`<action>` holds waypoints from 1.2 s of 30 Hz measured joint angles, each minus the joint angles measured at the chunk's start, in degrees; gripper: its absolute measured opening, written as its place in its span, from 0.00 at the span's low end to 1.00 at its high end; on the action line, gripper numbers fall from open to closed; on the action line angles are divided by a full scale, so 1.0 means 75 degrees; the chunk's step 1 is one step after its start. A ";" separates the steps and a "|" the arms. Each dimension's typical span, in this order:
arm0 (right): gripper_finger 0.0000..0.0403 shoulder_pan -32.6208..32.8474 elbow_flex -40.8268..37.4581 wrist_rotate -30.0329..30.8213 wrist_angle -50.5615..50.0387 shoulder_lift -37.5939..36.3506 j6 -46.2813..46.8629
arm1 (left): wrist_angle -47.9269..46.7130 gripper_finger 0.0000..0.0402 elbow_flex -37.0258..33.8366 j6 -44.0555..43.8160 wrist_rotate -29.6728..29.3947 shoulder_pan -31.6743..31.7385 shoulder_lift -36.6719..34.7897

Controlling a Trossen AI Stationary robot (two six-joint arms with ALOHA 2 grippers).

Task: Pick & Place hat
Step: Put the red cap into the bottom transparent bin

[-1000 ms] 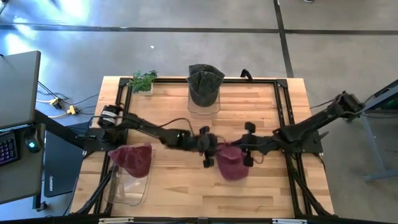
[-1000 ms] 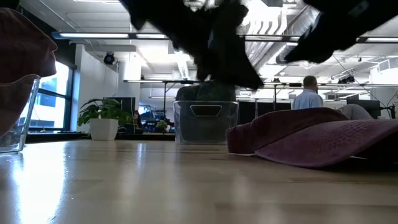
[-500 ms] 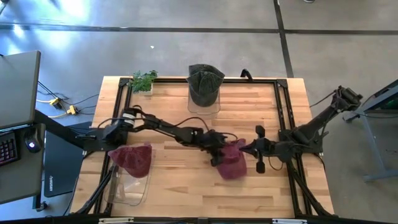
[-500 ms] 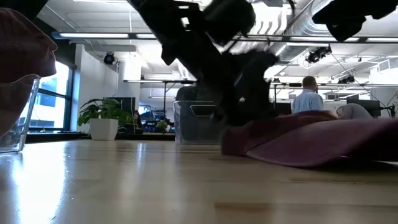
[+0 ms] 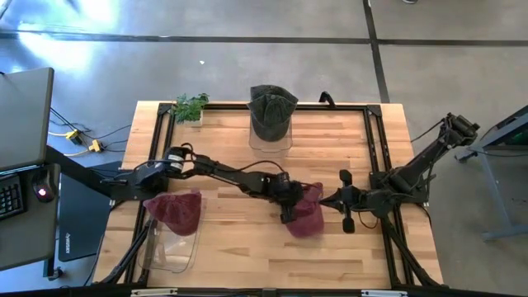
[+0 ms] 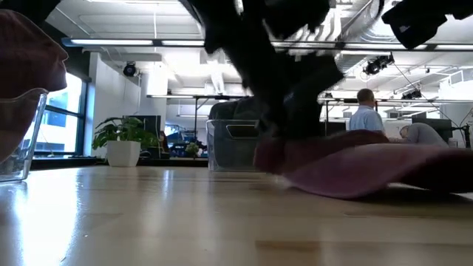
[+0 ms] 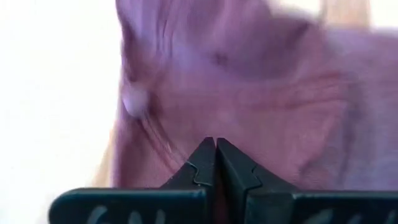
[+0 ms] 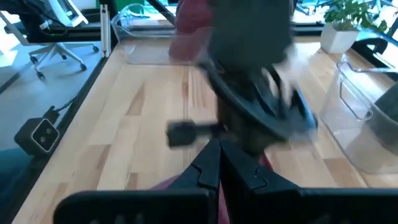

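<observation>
A maroon hat (image 5: 305,213) lies on the wooden desk (image 5: 223,148), slightly toward four o'clock from the desk's middle in the high view. The left gripper (image 5: 287,200) sits at the hat's nine o'clock edge, its arm stretched across from the desk's left side. In the left wrist view the jaws of this gripper (image 7: 214,163) are pressed together with maroon cloth (image 7: 249,93) filling most of the view beyond them; whether a fold of the hat is pinched between them is hard to make out, though they appear closed right on the fabric. In the low view the hat (image 6: 369,162) rests flat on the desk with the dark arm coming down onto its left end.

The right gripper (image 5: 345,200) is at three o'clock from the hat, just beside it and seemingly apart from it. Its jaws (image 8: 219,163) meet with no gap in the right wrist view.

A second maroon hat (image 5: 175,211) lies over a clear container (image 5: 173,243) at the desk's eight o'clock corner. A dark hat (image 5: 271,111) rests on another clear container (image 5: 271,142) at twelve o'clock, with a small potted plant (image 5: 190,107) at eleven o'clock. A person (image 6: 365,112) stands in the room beyond.
</observation>
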 joint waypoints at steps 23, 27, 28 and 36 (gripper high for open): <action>0.38 -0.0683 0.0000 0.1061 -0.1614 0.0001 -0.0069 | -0.1181 0.00 0.1623 0.2852 -0.6605 -0.1881 -0.0137; 0.45 -0.0888 0.0000 0.1045 -0.1718 0.0433 -0.0433 | -0.1045 0.00 0.1626 0.2890 -0.6723 -0.1913 -0.0134; 0.45 -0.0925 0.0000 0.1082 -0.1715 0.0577 -0.0423 | -0.0989 0.00 0.1626 0.2973 -0.6796 -0.1922 -0.0134; 0.45 -0.0982 -0.0003 0.1313 -0.1124 0.1428 -0.1348 | 0.0599 0.00 0.1084 0.4464 -0.7178 -0.2187 -0.0134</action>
